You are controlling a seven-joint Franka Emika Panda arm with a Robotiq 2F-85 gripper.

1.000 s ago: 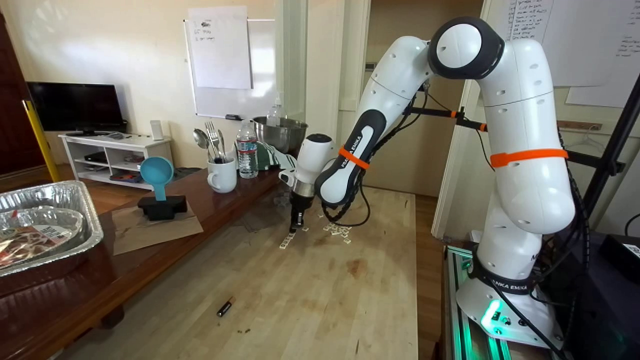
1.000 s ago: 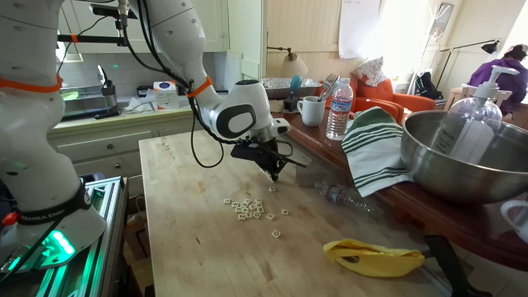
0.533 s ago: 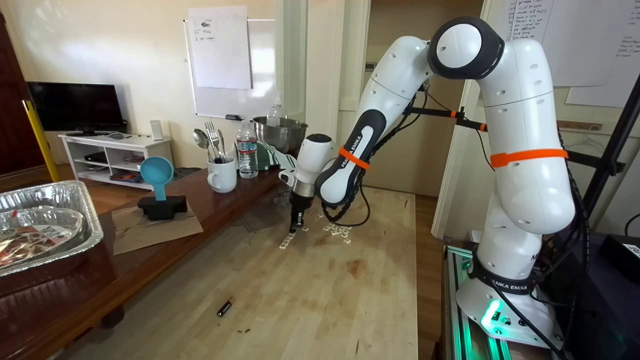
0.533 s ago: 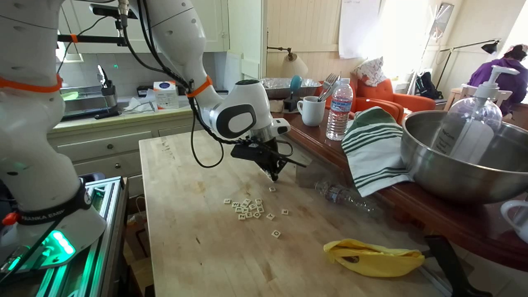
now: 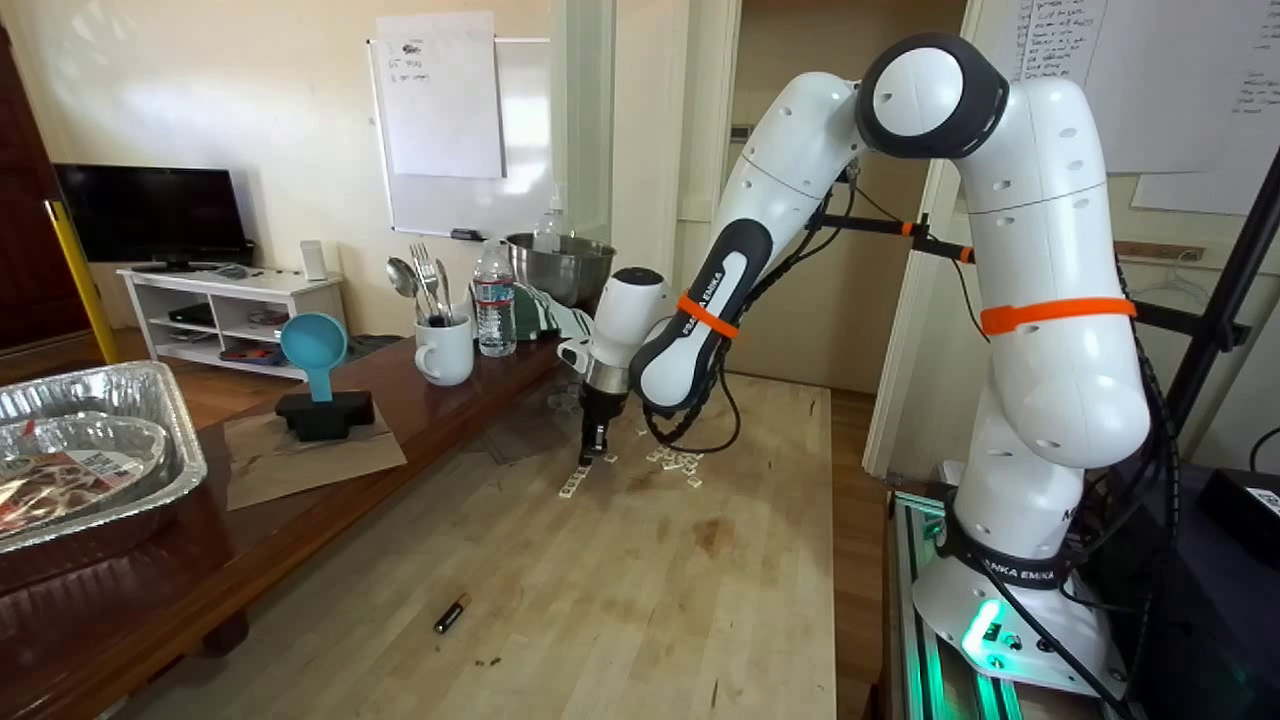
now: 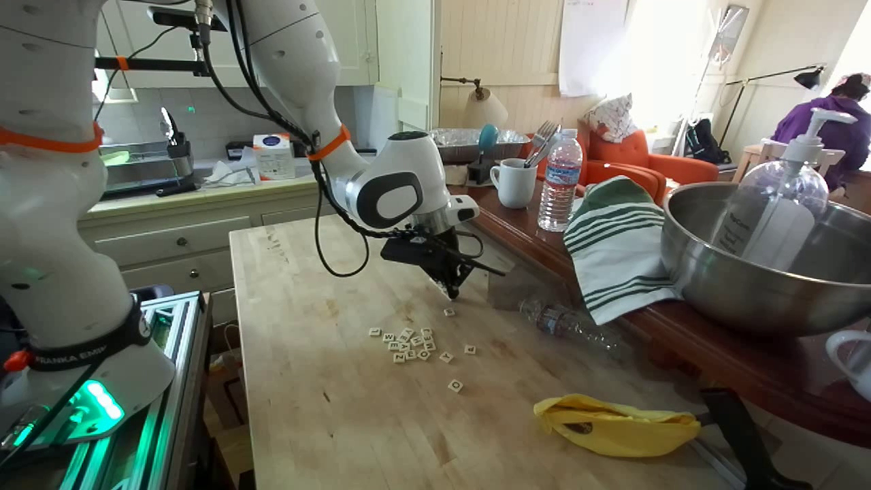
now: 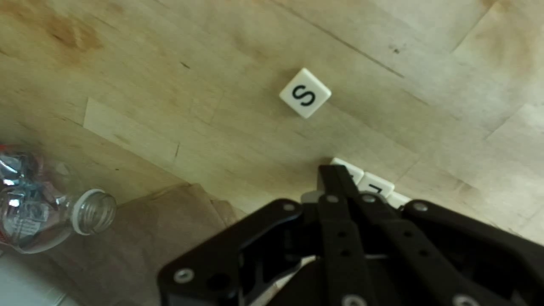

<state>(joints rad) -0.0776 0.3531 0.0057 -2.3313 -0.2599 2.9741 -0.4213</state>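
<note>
In the wrist view my gripper (image 7: 333,168) is shut, its black fingertips pressed together with no object visible between them. The tips overlap one end of a row of white letter tiles; whether they touch the end tile (image 7: 352,170) I cannot tell. Beside it lies a tile marked L (image 7: 375,185), and the row runs on behind the fingers. A lone S tile (image 7: 305,93) rests a little away from the tips. The row of tiles (image 5: 573,482) also shows by the gripper (image 5: 586,461) in an exterior view. Several loose tiles (image 6: 410,346) form a cluster on the wooden table (image 6: 367,422).
A clear plastic bottle (image 6: 565,323) lies on its side near brown paper (image 7: 165,246). Along the raised dark ledge stand a mug of cutlery (image 5: 444,352), a water bottle (image 6: 561,184) and a steel bowl (image 6: 714,286). A yellow banana-shaped item (image 6: 616,429) and a battery (image 5: 452,613) lie lower down.
</note>
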